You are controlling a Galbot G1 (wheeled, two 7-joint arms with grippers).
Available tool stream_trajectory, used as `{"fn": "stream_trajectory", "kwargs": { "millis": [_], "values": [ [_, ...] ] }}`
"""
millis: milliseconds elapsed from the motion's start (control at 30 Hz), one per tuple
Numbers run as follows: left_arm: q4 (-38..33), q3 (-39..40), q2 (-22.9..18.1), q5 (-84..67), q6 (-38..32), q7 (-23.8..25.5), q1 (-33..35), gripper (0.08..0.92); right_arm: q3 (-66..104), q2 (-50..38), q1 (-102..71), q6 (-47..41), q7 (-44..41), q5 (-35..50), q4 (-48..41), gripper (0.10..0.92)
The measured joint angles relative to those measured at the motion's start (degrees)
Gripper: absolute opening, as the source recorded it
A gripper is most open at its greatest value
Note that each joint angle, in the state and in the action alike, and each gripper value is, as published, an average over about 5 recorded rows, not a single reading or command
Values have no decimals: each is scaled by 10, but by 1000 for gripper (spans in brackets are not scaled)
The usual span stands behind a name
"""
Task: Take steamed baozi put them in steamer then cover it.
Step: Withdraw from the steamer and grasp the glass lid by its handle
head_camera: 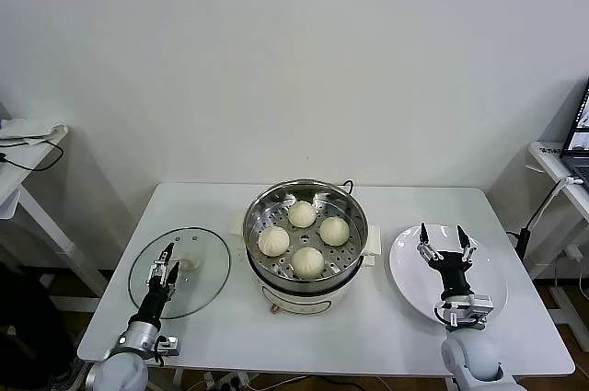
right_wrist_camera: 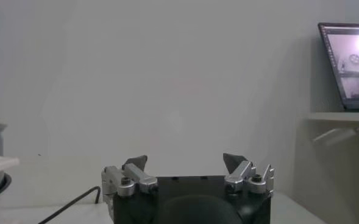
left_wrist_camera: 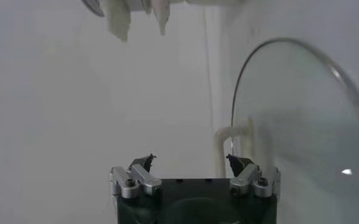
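Four cream-white baozi (head_camera: 304, 238) sit on the perforated tray inside the steel steamer (head_camera: 258, 216) at the table's middle. The glass cover (head_camera: 204, 273) lies flat on the table to the steamer's left, its white handle (head_camera: 191, 265) facing up. My left gripper (head_camera: 167, 265) is open, just above the cover beside its handle. In the left wrist view the cover (left_wrist_camera: 301, 122) and handle (left_wrist_camera: 231, 137) show past the left gripper (left_wrist_camera: 191, 159). My right gripper (head_camera: 446, 242) is open and empty above the white plate (head_camera: 405, 267); it also shows in the right wrist view (right_wrist_camera: 185, 161).
The empty white plate lies right of the steamer. A black cable (head_camera: 348, 185) runs behind the steamer. A side table (head_camera: 23, 156) stands at the left and a desk with a laptop (head_camera: 580, 129) at the right.
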Motion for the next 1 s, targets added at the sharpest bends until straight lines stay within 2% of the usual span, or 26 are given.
{"fn": "stream_trajectory", "kwargs": {
  "millis": [1000],
  "values": [
    [42,18,-16,-1,38,24,-53,823,6,13,-2,4,1,-12,7,823]
  ]
}}
